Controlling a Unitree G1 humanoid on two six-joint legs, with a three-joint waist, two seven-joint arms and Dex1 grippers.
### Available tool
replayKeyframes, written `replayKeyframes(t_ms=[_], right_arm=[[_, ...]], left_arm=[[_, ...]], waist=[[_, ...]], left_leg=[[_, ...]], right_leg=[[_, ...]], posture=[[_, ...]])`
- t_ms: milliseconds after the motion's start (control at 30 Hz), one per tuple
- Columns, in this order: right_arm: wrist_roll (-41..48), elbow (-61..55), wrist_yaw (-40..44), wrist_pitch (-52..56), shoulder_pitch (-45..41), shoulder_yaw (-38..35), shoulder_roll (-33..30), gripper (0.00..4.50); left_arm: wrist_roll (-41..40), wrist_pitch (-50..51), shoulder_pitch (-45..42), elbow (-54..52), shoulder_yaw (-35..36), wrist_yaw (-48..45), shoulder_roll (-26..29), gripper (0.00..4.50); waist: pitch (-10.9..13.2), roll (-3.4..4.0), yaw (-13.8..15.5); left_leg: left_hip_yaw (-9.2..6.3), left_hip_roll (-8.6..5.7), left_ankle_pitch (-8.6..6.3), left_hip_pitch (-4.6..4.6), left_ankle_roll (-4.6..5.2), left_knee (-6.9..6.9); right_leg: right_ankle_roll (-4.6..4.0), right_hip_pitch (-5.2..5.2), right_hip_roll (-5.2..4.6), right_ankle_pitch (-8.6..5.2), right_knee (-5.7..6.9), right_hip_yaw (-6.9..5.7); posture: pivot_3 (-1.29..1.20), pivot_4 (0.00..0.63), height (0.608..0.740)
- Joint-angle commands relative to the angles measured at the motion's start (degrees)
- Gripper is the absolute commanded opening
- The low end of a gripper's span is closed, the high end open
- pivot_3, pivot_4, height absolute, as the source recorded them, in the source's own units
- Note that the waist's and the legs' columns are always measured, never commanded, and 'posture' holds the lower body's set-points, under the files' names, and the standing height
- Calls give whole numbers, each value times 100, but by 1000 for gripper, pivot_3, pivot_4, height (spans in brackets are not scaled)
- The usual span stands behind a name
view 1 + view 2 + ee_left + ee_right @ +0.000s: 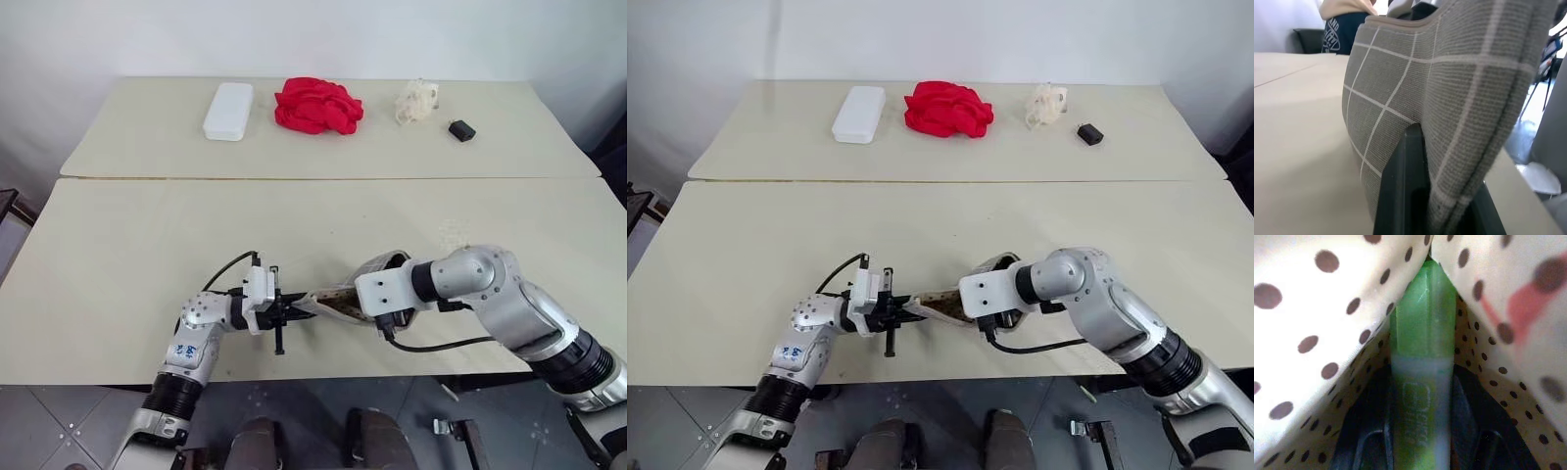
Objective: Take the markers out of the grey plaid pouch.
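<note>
The grey plaid pouch (336,300) hangs above the near table, stretched between my two grippers. My left gripper (292,311) is shut on the pouch's left end, and its black fingers (1404,186) pinch the plaid fabric (1449,98). My right gripper (1422,431) reaches into the pouch's open mouth from the right. Inside, among the dotted cream lining (1327,308), it is shut on a green marker (1422,333). From the head views the marker is hidden inside the pouch.
On the far table lie a plain white case (228,110), a red cloth (317,105), a crumpled cream object (418,100) and a small black block (461,130). A seam (294,178) divides the two tables. A person (1344,24) sits beyond the table.
</note>
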Motion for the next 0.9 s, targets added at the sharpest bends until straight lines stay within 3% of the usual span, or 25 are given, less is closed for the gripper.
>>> replayKeyframes(t_ms=[33,133,167,267,367,467,600,667,733,833,900], right_arm=[[-315,525,-240,-647,-252,-55,89,1106],[-643,807,-444,-588,-205,43,154,1106],[-482,635,-296,109,-47,23,183,1106],[1034,-2,325,2621,194,-331,512,1106],[1875,-140,1113,3077,83,-409,277,1106],[2372,143,1200,3334,-92,-681,422,1106],[1999,424,855,2870,-192,-440,316,1106],[594,866,-141,1801,-305,138,144,1106],[-38,950,-692,1600,-368,380,114,1106],[-435,771,-1068,1625,-282,558,233,1106],[-163,649,-1188,2027,-50,460,585,1106]], left_arm=[[-509,424,16,-123,605,415,-1,0],[-654,693,-15,-174,679,470,-21,0],[-529,529,-38,-144,661,443,5,0],[-40,-75,-35,86,444,145,164,0],[100,-397,-27,228,358,12,171,0],[143,-600,-4,310,275,-66,186,0],[223,-899,19,409,192,-147,232,0],[212,-945,46,406,196,-135,228,0],[204,-975,75,400,198,-116,234,0],[209,-1014,116,401,184,-108,258,0],[219,-1017,128,392,177,-95,258,0]], waist=[[0,0,-12],[0,1,-15],[0,1,-15],[0,1,34],[-1,2,91],[-3,-2,133],[-3,0,118],[-5,0,113],[-13,-12,98],[-29,-37,88],[-39,-42,63]], left_leg=[[0,1,0,1,0,0],[1,2,0,1,-1,-4],[1,2,0,1,-1,-5],[-4,1,0,-1,-1,-5],[-8,1,-2,1,2,0],[-32,1,-7,1,7,5],[-64,2,-10,2,4,1],[-63,1,-10,2,4,2],[-51,-1,-10,9,4,5],[-49,3,-7,24,1,11],[-58,7,-7,27,0,11]], right_leg=[[0,0,0,0,1,0],[0,-3,1,0,2,0],[-1,-4,1,0,1,-1],[-1,0,1,0,-1,-7],[-1,7,0,0,-4,-7],[-3,15,-2,0,-11,-13],[-4,14,-1,1,-11,-18],[-4,15,-1,1,-11,-19],[-4,21,-2,1,-10,-18],[-4,40,-2,3,-10,-18],[-6,41,-1,4,-7,-18]], posture=[[0,150,740],[0,150,740],[0,150,740],[0,150,740],[0,150,740],[0,150,740],[0,150,740],[0,150,740],[0,150,740],[0,150,740],[0,150,740]])
